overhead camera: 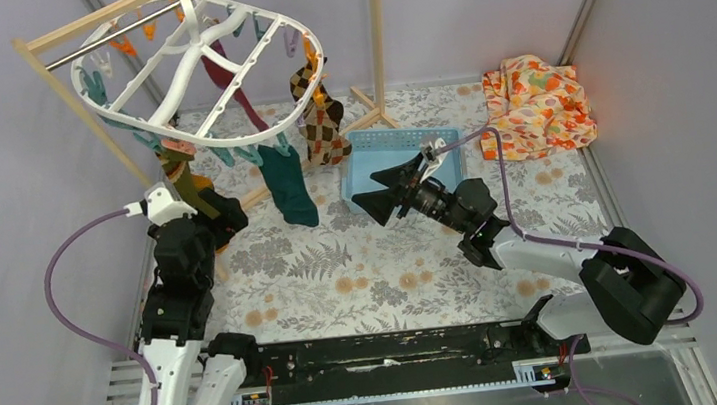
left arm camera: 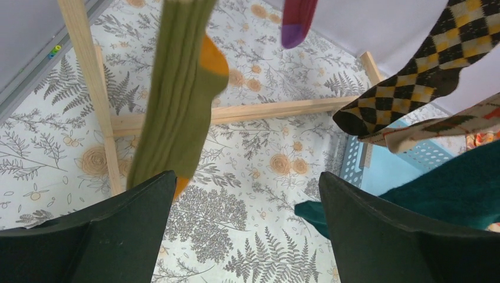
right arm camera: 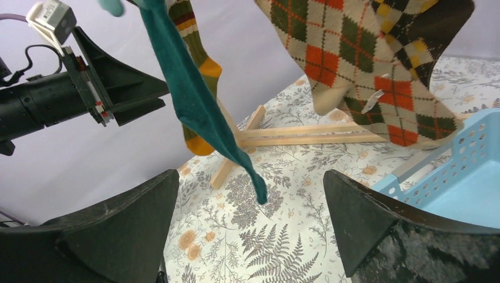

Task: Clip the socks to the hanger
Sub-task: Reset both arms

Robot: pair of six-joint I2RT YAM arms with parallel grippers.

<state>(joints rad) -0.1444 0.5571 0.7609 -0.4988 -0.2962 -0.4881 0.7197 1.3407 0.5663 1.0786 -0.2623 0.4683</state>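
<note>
The white oval hanger (overhead camera: 180,91) hangs from the bar at the back left. Clipped to it are a dark teal sock (overhead camera: 287,185), brown-orange argyle socks (overhead camera: 321,121), a maroon sock (overhead camera: 226,81) and an olive-mustard striped sock (overhead camera: 180,171). My left gripper (overhead camera: 225,216) is open and empty, just below the olive sock (left arm camera: 177,106) and left of the teal sock (left arm camera: 448,183). My right gripper (overhead camera: 365,188) is open and empty, to the right of the teal sock (right arm camera: 188,94) and below the argyle socks (right arm camera: 365,65).
A light blue basket (overhead camera: 401,163) stands on the floral tablecloth under my right gripper. An orange floral cloth (overhead camera: 535,103) lies at the back right. A wooden-post rack (overhead camera: 378,40) with a metal bar (overhead camera: 145,24) carries the hanger.
</note>
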